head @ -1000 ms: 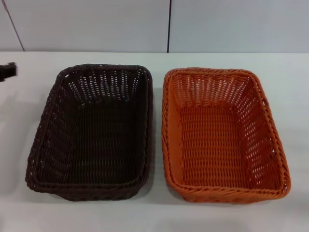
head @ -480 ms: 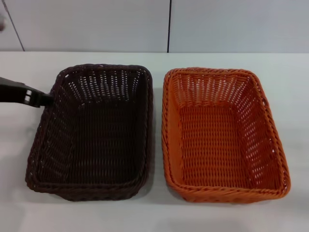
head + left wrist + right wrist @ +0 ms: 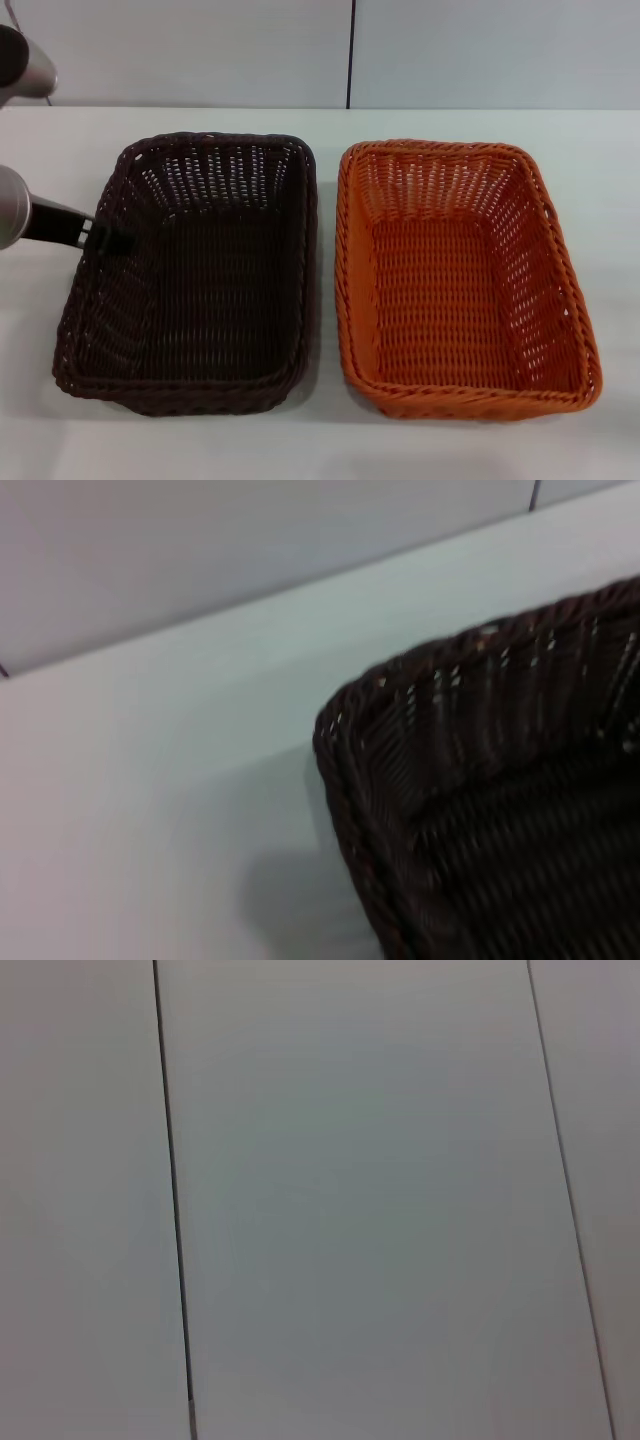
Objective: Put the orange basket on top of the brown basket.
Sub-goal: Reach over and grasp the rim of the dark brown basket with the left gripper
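I see the bright orange rectangular woven basket (image 3: 462,275) on the white table (image 3: 330,445), right of the very dark brown rectangular woven basket (image 3: 195,270), the two just beside each other. My left gripper (image 3: 112,241) reaches over the brown basket's left rim, well apart from the orange basket; whether its fingers are apart, I cannot tell.
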You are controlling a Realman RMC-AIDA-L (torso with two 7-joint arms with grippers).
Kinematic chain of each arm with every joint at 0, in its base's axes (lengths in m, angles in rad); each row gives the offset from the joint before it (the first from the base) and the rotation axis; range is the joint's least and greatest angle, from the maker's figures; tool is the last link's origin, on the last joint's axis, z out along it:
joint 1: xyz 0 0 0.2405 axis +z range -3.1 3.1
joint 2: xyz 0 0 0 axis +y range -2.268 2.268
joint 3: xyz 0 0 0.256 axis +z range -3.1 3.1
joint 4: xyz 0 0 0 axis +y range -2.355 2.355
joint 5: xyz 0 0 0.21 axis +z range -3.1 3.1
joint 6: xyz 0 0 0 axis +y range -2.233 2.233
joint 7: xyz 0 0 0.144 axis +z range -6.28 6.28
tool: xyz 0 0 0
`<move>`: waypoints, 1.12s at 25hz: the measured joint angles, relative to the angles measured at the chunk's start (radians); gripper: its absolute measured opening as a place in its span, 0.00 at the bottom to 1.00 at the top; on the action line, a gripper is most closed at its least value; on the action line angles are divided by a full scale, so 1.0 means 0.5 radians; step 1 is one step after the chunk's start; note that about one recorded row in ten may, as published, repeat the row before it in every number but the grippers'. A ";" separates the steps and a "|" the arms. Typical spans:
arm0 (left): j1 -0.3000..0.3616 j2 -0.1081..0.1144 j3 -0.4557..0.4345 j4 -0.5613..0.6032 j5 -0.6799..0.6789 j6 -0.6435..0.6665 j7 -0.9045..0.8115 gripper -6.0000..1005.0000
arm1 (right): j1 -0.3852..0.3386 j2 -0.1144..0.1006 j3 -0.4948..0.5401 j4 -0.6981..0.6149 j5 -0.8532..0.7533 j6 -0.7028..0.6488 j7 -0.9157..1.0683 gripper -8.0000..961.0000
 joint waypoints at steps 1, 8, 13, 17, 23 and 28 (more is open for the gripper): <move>-0.012 0.000 0.000 0.027 0.013 -0.003 0.000 0.71 | 0.000 0.000 0.000 0.000 0.000 0.000 0.000 0.68; -0.092 -0.005 0.002 0.203 0.065 -0.027 -0.005 0.70 | -0.004 0.000 0.000 0.003 -0.006 0.000 0.000 0.68; -0.108 -0.007 0.006 0.249 0.053 -0.036 -0.005 0.70 | -0.005 0.000 0.000 0.002 -0.006 -0.013 0.000 0.68; -0.124 -0.009 0.010 0.299 0.051 -0.036 -0.011 0.69 | -0.002 0.000 0.000 0.003 -0.006 -0.018 0.000 0.68; -0.166 -0.004 0.018 0.352 0.050 -0.041 0.012 0.69 | 0.001 0.000 0.000 0.011 -0.006 -0.020 0.000 0.68; -0.134 -0.004 0.026 0.267 0.049 -0.015 0.017 0.63 | 0.002 0.000 0.000 0.021 -0.006 -0.021 0.000 0.68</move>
